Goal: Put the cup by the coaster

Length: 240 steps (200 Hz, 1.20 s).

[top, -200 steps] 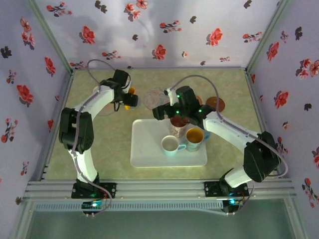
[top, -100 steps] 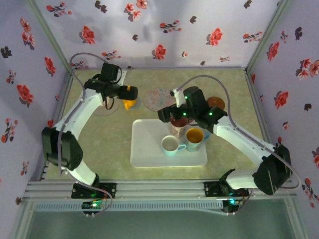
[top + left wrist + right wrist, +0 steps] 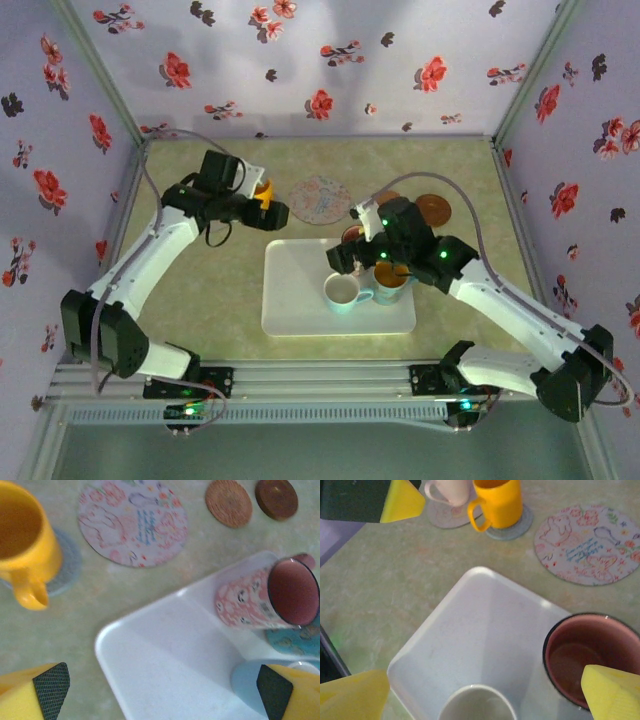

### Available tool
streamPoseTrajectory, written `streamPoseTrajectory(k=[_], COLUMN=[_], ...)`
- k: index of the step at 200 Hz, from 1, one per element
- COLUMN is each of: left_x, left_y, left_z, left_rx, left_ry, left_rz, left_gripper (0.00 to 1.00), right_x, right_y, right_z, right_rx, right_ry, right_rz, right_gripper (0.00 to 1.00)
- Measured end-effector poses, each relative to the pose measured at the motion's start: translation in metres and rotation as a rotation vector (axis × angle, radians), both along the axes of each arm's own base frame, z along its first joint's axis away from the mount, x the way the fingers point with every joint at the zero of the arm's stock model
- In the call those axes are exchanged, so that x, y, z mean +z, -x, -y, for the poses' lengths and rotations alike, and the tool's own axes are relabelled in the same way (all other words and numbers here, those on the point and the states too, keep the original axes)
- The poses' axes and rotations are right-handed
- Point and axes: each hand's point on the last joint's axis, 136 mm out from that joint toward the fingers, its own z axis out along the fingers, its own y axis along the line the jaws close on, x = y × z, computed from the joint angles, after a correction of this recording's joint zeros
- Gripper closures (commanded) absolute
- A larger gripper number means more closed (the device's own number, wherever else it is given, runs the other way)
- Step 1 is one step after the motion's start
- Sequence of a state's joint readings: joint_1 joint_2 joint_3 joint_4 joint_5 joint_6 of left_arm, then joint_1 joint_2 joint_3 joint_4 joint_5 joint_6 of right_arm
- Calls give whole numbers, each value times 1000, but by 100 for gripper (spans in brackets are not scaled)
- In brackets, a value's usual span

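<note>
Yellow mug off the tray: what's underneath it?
A round grey coaster sits under the yellow mug; its edge shows around the base. The coaster's middle is covered by the mug.

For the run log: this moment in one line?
left tool: open, empty | yellow cup: on grey coaster | right tool: open, over tray

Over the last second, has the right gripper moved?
Yes. The right gripper has come nearer the arm bases, from the white tray's far edge toward the white cup on it.
</note>
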<state>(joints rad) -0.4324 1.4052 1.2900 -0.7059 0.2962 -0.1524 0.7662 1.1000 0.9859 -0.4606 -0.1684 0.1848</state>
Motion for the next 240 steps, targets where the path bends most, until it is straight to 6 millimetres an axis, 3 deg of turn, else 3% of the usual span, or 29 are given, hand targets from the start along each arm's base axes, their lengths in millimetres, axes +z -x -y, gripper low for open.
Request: streamPoseTrajectory(k=[41, 86, 165, 201, 240], left_x=[-21, -46, -98, -116, -140], left_y=[34, 59, 101, 108, 115], left_z=[11, 27, 41, 51, 61], left_rx=[-30, -64, -94, -120, -149], left_ry=[46, 73, 140, 168, 147], left_rz=[-74, -164, -345, -417, -497], left_gripper=[4, 11, 24, 35, 44], right_x=[-24, -33, -69, -89, -95], right_y=[29, 50, 76, 89, 97], right_z=[12, 26, 22, 23, 21], right_rx=[-3, -19, 1, -4, -3], right_ry=[23, -4, 41, 62, 64], right_rz=[-50, -75, -201, -261, -291], right_gripper=[0, 0, 0, 0, 0])
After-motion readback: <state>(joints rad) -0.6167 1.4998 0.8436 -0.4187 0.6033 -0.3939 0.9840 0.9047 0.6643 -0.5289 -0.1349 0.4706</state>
